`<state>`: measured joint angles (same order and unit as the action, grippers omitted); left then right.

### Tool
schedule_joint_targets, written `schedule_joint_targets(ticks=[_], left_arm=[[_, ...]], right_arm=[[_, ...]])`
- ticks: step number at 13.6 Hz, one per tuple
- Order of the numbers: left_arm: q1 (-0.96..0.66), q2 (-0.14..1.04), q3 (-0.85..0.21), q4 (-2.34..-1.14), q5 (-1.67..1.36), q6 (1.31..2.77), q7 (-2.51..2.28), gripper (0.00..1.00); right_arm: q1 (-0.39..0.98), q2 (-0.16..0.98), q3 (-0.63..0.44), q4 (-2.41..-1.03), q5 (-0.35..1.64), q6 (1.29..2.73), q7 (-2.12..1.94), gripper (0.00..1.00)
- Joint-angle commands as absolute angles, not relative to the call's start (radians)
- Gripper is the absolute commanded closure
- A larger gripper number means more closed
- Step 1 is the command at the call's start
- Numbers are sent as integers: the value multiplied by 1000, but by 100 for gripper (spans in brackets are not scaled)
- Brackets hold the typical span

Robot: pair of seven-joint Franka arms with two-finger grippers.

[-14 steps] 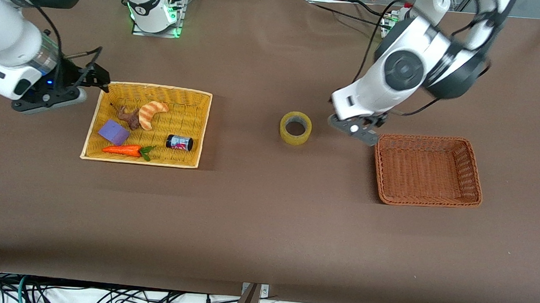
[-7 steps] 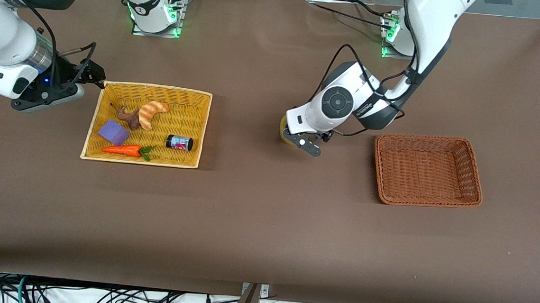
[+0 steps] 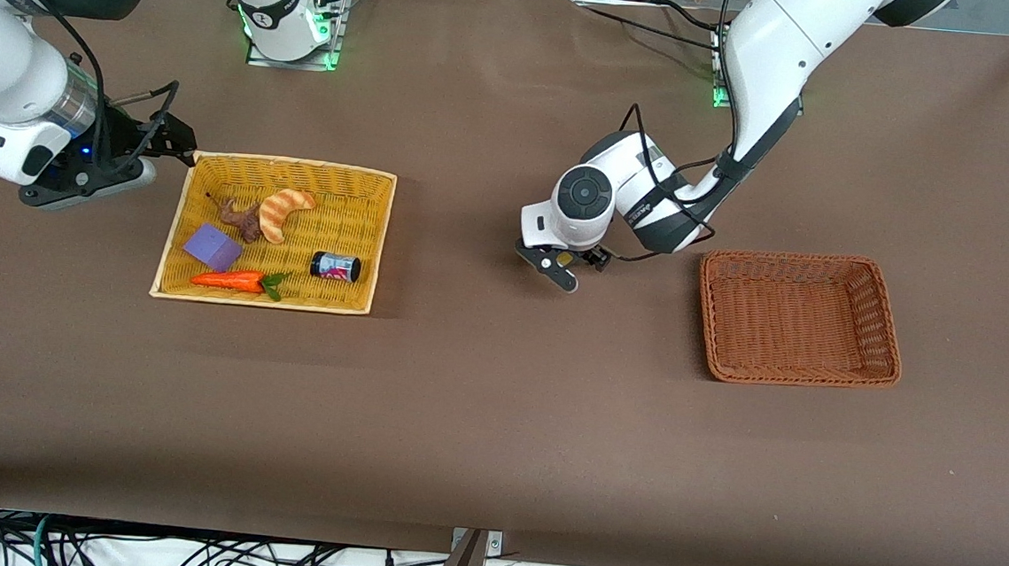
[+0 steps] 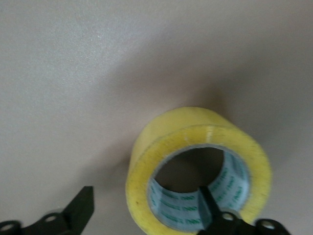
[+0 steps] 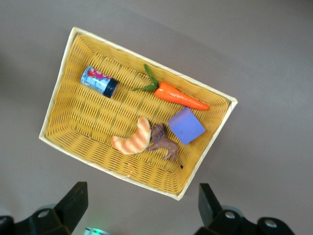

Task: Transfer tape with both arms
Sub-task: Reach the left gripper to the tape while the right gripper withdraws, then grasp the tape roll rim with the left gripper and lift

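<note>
While the right gripper waits wide open and empty beside the yellow basket at centre left of the front view, the left gripper sits low at mid-frame over the tape. Its fingers straddle the roll's wall, one inside the hole, seemingly not yet clamped.

The front view looks down from high across the whole table. The left wrist view hangs close over the tape. The right wrist view looks down on the yellow basket, also at the front view's centre left.
</note>
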<state>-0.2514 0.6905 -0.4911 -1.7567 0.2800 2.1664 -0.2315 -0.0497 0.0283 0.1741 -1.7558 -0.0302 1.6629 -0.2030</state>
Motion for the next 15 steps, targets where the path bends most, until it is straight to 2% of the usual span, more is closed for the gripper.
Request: schedule_joint_targets(ticks=[1,2,3,7,13,15], left_arm=[[-258,715,-489,-1743,324,2177,-245,87],[-258,715,-488,-1743,327,2178,-244,96],[-258,716,-489,-1743,330,2178,-242,100],[-241,672,-495,-1733,328,2155,-233,100],[-193,416,-494,-1717,311,1779,-235,100],[-113,387,-485,-1692,327,1665,-230,100]], right_arm=[[-63,-9,176,-1789,-12,1670,-43,0],[-63,-9,176,-1789,-12,1674,-29,0],[-63,-11,167,-1787,-12,1680,-29,0],[-63,-8,143,-1787,-14,1698,-29,0],[-60,1,100,-1778,-14,1695,-43,0],[-52,6,100,-1778,-15,1704,-43,0]])
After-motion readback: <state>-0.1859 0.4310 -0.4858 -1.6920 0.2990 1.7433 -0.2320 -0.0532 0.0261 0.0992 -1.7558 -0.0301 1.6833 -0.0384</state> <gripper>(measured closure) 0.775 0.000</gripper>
